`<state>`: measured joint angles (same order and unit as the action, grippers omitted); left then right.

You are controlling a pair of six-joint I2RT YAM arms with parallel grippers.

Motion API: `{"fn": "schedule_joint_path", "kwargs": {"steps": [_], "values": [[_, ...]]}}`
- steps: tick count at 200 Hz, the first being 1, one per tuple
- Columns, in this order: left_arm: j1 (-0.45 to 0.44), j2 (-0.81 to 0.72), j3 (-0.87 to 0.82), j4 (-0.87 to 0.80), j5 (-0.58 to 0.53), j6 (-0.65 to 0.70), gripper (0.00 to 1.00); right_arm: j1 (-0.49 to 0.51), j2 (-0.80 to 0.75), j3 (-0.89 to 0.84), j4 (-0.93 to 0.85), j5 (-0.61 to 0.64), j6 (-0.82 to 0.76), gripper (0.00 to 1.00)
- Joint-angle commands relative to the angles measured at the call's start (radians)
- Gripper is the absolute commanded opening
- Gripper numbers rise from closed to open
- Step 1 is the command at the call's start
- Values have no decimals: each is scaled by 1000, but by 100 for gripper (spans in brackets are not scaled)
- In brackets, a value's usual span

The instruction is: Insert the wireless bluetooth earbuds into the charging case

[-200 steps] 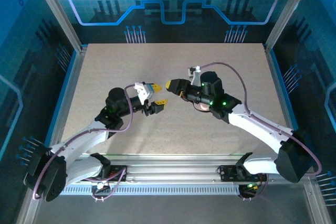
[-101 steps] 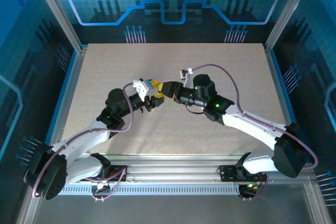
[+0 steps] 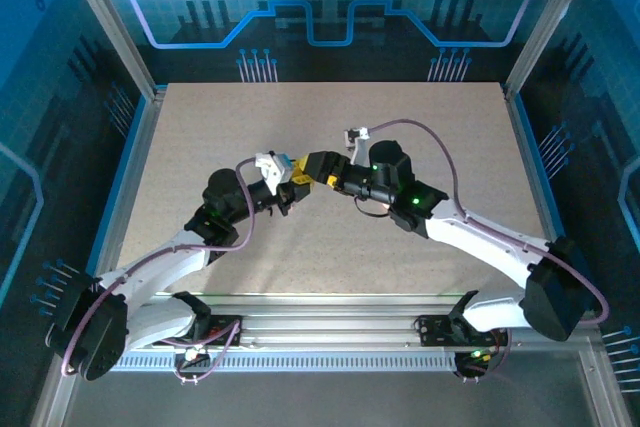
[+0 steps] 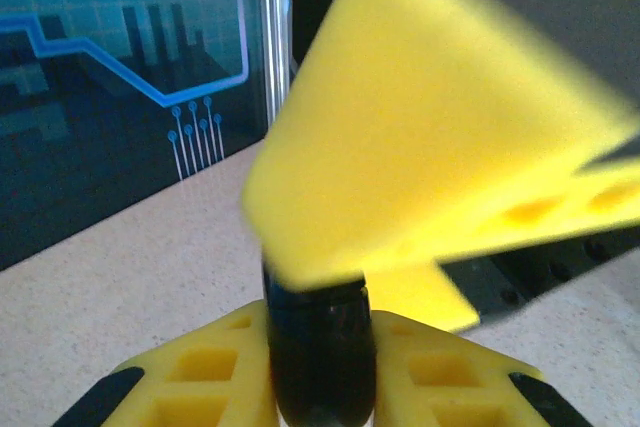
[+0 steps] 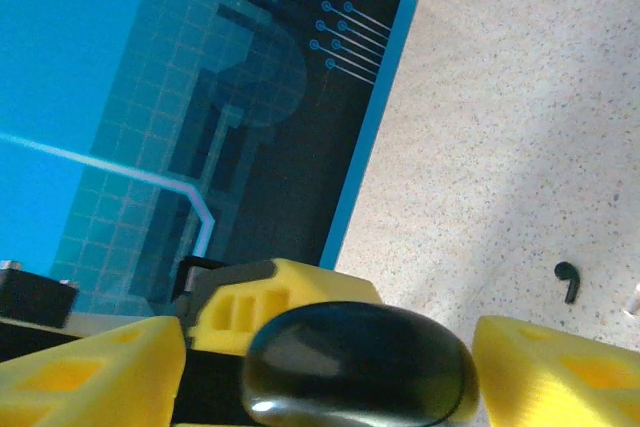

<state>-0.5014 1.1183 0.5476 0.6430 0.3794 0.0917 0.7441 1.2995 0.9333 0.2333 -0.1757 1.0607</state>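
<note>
The charging case [image 4: 318, 357] is a glossy black rounded shell, held above the table's middle where the two arms meet. My left gripper [image 4: 318, 342] is shut on it, a yellow finger [image 4: 200, 377] pressing each side. My right gripper [image 5: 330, 362] is open around the same case [image 5: 355, 357], with a gap between its left finger and the shell. In the top view the left gripper [image 3: 287, 185] and right gripper [image 3: 318, 167] touch tip to tip and hide the case. One black earbud [image 5: 567, 280] lies on the table.
The speckled beige table [image 3: 200, 137] is bordered by a blue rim and metal frame posts [image 3: 105, 22]. A small white bit [image 5: 635, 299] lies at the right wrist view's edge beside the earbud. Open tabletop lies all around the joined grippers.
The right arm moved left until its gripper met the left one. The left jaws closed on the case and the right jaws spread apart.
</note>
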Motion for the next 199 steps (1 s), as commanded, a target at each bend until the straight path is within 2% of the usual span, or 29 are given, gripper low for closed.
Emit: {"fn": "schedule_joint_path", "kwargs": {"steps": [1,15,51,77,97,145,199], "values": [[3,-20,30,2,65,-55,21,-27,-118,-32,-9,26,-174,80],[6,-17,31,23,95,-79,21,-72,-178,-48,-21,-38,-296,80],[8,4,50,82,215,-141,21,-224,-245,-98,-54,-348,-602,76],[8,19,68,146,290,-204,21,-247,-253,-64,-136,-475,-910,74],[9,28,80,181,334,-239,21,-248,-248,1,-244,-527,-1098,72],[8,48,92,226,396,-262,21,-248,-182,152,-516,-635,-1402,62],[8,59,92,257,430,-261,21,-242,-65,308,-703,-702,-1540,52]]}}
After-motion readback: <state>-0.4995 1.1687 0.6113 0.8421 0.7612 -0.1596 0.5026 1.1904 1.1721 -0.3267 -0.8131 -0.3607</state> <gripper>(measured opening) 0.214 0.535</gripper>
